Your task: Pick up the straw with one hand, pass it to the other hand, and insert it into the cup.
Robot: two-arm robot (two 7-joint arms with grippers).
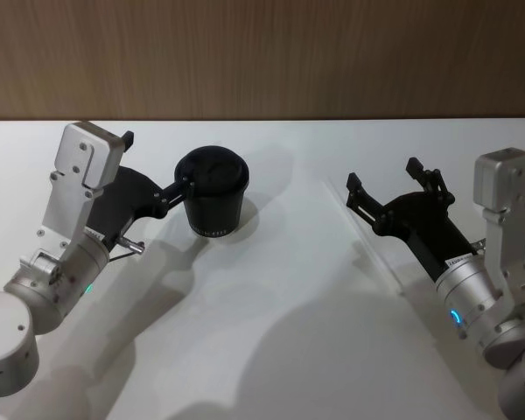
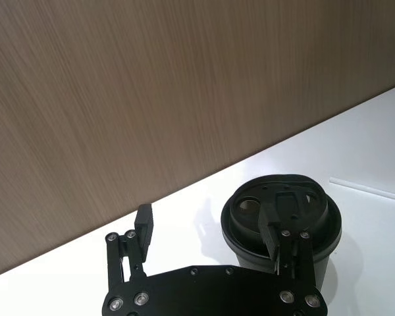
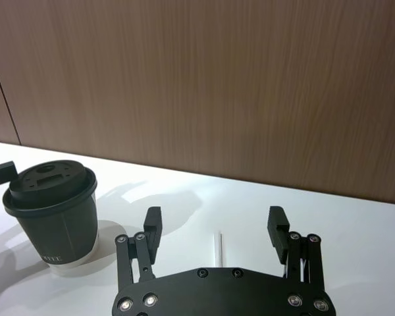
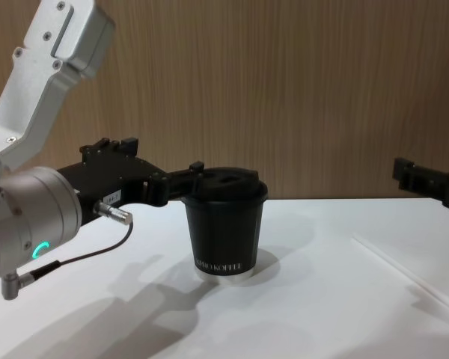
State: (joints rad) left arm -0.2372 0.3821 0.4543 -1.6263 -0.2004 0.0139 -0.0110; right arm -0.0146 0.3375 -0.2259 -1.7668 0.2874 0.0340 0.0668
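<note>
Jaws of my right gripper [image 3: 214, 216] released, hanging over the straw [image 3: 218, 247] on the bench [image 1: 271, 332]. Long axis runs between the jaws, along my reach. Left gripper [image 2: 208, 220] jaws released, one side at the cup [image 1: 212, 206], farther from the straw.

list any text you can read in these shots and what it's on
"ARIO KOFFE": white lettering low on the small black paper cup with a black plastic lid; the first and last letters are uncertain.
Small white label on the left pincer: too small to read.
No other text is legible.
</note>
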